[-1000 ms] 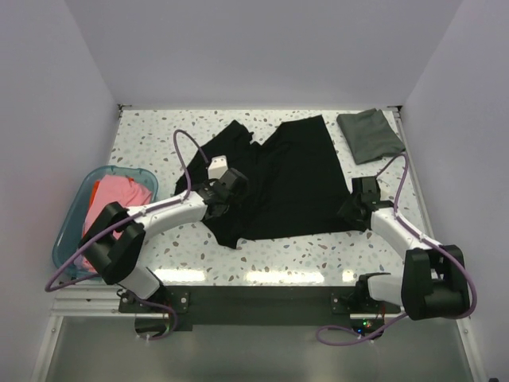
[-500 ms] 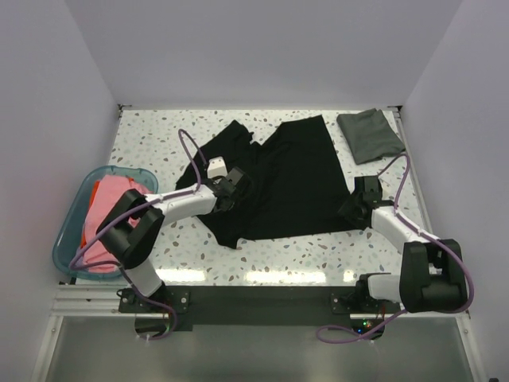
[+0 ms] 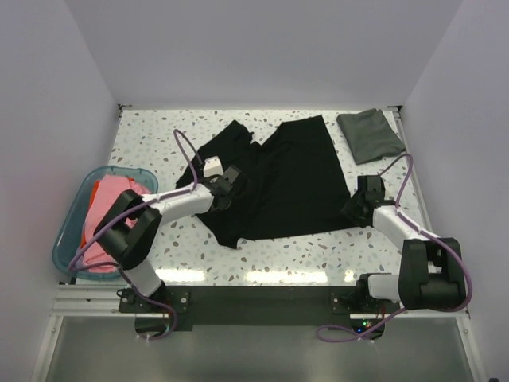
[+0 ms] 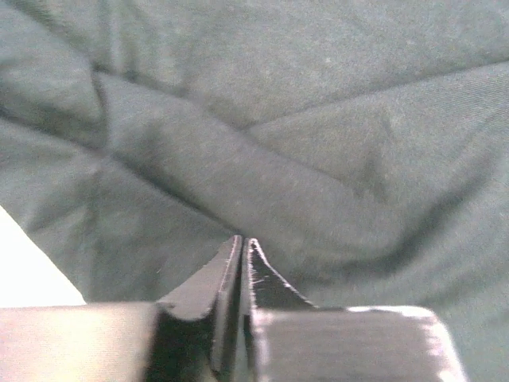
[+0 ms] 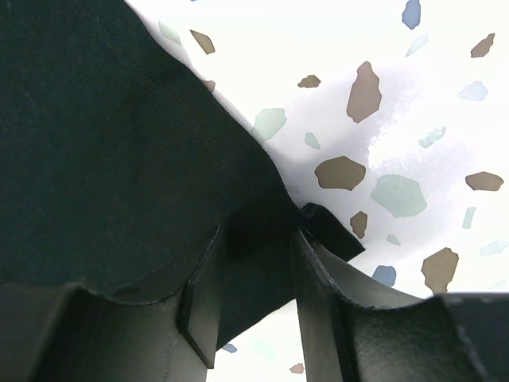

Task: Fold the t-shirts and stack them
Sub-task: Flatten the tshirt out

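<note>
- Step in hand, as I judge it: taking hold of the black shirt to spread it before folding.
- My left gripper: fingers pressed together on the cloth, catch unconfirmed.
- My right gripper: fingers apart astride a corner, unclamped.
- Next: clamp right, pull evenly.
- Shirt lies mid-way across the table, long axis roughly left-right, bunched end left.

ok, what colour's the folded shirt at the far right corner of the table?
The folded shirt is plain dark grey-green, no print visible. It shows best in the top external view.
</note>
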`<state>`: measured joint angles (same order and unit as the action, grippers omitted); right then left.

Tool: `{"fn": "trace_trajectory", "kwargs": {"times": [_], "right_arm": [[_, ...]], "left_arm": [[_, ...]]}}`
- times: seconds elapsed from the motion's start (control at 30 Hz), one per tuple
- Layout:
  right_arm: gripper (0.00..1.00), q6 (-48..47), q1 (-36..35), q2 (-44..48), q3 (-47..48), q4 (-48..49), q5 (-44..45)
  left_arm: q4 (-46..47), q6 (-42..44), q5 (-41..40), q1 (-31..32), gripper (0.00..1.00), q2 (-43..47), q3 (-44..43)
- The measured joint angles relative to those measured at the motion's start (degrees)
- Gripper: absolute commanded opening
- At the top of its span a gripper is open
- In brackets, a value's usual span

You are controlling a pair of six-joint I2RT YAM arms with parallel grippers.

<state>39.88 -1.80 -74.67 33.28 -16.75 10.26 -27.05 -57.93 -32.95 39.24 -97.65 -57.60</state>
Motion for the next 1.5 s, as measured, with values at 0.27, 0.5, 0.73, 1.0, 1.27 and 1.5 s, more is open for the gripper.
{"fn": "trace_trajectory", "kwargs": {"times": [0.27,0.5,0.73,1.0,1.27,1.5], "right_arm": [[0.33,0.0,0.6,-0.3,0.0,0.5,-0.8],[0.28,0.1,0.9,-0.6,0.0,0.8,-1.0],[0.28,0.1,1.0,-0.9,0.0,1.5,-1.8],[0.25,0.2,1.1,-1.5,0.1,2.3,-2.5],[0.23,0.2,1.1,-2.6,0.4,4.0,-3.7],[0.23,0.2,1.1,-3.0,0.5,4.6,-4.3]], "left_arm": [[0.4,0.4,0.8,-3.0,0.0,12.1,7.4],[3.1,3.3,2.8,-4.8,0.36,20.0,12.2],[3.0,0.8,2.6,-4.7,0.55,10.8,6.7],[0.3,-3.8,-0.4,-4.7,0.46,4.7,1.4],[-4.0,-9.0,-4.3,-4.9,0.46,3.8,0.1],[-6.5,-11.1,-5.6,-6.8,0.55,3.8,0.0]]}}
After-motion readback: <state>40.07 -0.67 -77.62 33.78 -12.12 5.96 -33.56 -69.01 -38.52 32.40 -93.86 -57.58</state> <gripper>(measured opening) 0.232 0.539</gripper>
